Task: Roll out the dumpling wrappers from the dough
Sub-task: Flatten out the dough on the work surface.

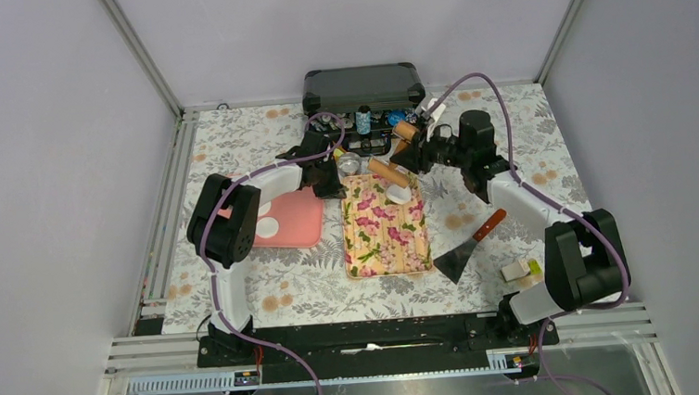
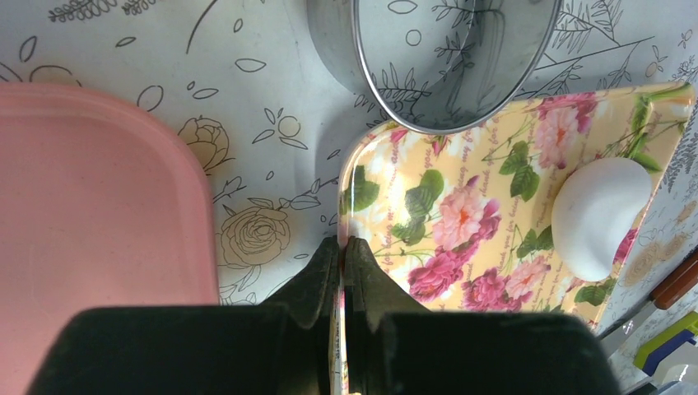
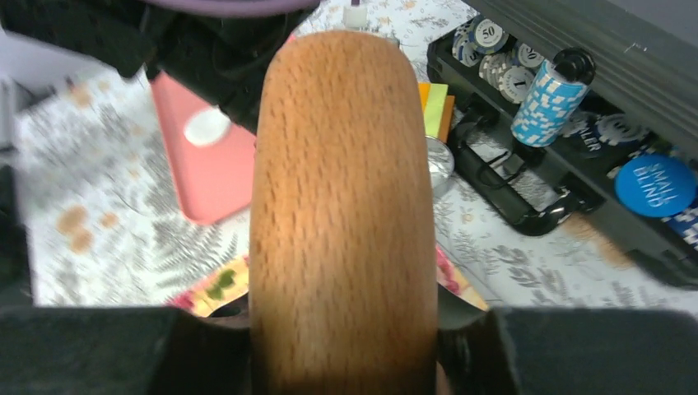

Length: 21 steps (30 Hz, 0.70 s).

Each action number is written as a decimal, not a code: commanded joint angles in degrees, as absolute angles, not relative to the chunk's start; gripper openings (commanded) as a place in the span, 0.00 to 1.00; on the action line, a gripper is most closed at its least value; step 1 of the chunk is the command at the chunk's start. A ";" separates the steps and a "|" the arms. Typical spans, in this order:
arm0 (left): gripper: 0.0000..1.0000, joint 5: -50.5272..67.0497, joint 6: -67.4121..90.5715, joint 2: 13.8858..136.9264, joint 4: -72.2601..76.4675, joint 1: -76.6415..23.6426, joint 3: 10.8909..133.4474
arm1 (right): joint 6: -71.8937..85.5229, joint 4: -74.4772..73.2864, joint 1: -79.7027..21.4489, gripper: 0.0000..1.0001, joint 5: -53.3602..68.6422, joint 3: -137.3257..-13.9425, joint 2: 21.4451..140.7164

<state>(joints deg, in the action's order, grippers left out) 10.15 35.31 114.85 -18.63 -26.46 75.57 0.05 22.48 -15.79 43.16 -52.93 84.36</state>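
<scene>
The rolling pin (image 3: 342, 206) is bare matt wood with fine open grain. The round tin (image 2: 333, 45) is bright reflective metal; the floral tray (image 2: 461, 214) has a smooth glossy printed face, and the pink tray (image 2: 90, 206) looks like matt, faintly textured plastic. The dough (image 2: 597, 216) is smooth, white and matt.
</scene>
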 commanded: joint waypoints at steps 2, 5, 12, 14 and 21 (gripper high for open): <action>0.00 10.20 32.86 117.68 -22.31 -27.35 75.67 | -25.25 17.65 -14.86 0.00 46.94 -55.47 86.45; 0.00 10.27 32.87 117.69 -22.28 -27.42 75.69 | -24.11 19.55 -14.85 0.00 44.62 -56.03 89.49; 0.00 10.03 33.00 117.60 -22.40 -27.42 75.59 | -27.24 17.27 -15.14 0.00 42.03 -54.02 93.70; 0.00 9.85 33.09 117.78 -22.49 -27.42 75.67 | -27.88 15.51 -15.46 0.00 42.01 -53.15 93.87; 0.00 9.62 33.39 118.23 -23.16 -27.33 76.21 | -26.28 11.12 -20.65 0.00 35.46 -50.75 94.07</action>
